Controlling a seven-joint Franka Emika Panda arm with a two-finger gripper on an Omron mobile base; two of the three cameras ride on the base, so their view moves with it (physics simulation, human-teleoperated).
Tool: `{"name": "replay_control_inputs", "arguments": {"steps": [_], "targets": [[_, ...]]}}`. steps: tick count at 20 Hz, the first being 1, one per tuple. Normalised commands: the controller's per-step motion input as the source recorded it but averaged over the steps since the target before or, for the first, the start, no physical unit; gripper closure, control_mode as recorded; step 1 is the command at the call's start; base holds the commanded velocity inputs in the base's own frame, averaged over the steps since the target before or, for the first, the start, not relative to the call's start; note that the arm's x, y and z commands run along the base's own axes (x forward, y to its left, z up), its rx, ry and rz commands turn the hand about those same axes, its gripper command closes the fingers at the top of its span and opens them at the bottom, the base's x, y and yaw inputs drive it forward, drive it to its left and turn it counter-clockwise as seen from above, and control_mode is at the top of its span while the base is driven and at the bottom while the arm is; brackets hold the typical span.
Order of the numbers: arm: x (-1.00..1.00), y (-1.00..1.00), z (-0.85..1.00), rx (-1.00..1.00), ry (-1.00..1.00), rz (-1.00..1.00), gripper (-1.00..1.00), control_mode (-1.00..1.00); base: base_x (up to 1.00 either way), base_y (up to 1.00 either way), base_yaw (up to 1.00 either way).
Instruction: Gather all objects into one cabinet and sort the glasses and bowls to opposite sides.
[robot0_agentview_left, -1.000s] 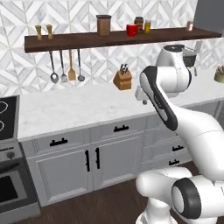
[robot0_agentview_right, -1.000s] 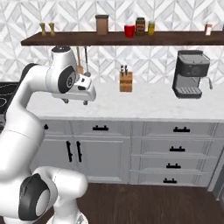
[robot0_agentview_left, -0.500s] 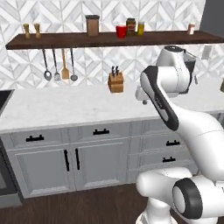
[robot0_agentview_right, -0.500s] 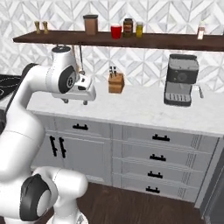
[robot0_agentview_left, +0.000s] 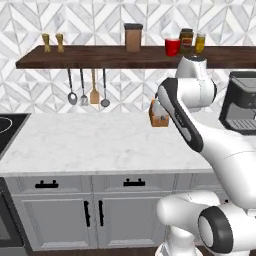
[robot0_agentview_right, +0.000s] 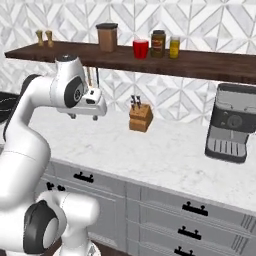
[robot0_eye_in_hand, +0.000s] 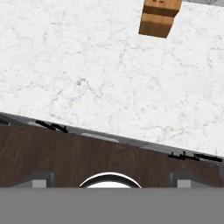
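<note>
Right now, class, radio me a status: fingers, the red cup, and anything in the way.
Fingers open, holding nothing, above the marble counter. Red cup upright on the long shelf, beside a brown-lidded jar. Knife block stands below.

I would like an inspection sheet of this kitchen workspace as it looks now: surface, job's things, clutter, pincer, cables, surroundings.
Surface: white marble counter, bare in front of the arm.
Job's things: red cup upright on the long dark shelf, between a brown-lidded canister and a dark jar. Blue vessels and wide bowl: nothing seen.
Clutter: wooden knife block and coffee machine on the counter; yellow jar and two small shakers on the shelf.
Pincer: pincer open, holding nothing, above the counter.
Cables: nothing seen.
Surroundings: diamond-pattern tile wall, utensils hanging under the shelf, grey cabinets, stove edge.
</note>
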Motion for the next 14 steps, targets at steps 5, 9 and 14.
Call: {"name": "replay_control_inputs", "arguments": {"steps": [5, 9, 14], "targets": [[0.0, 0.0, 0.0, 0.0, 0.0, 0.0, -1.0, 1.0, 0.25, -1.0, -0.01], [0.0, 0.0, 0.0, 0.0, 0.0, 0.0, -1.0, 1.0, 0.1, -0.91, -0.05], [0.0, 0.0, 0.0, 0.0, 0.0, 0.0, -1.0, 1.0, 0.31, -0.05, 0.0]]}}
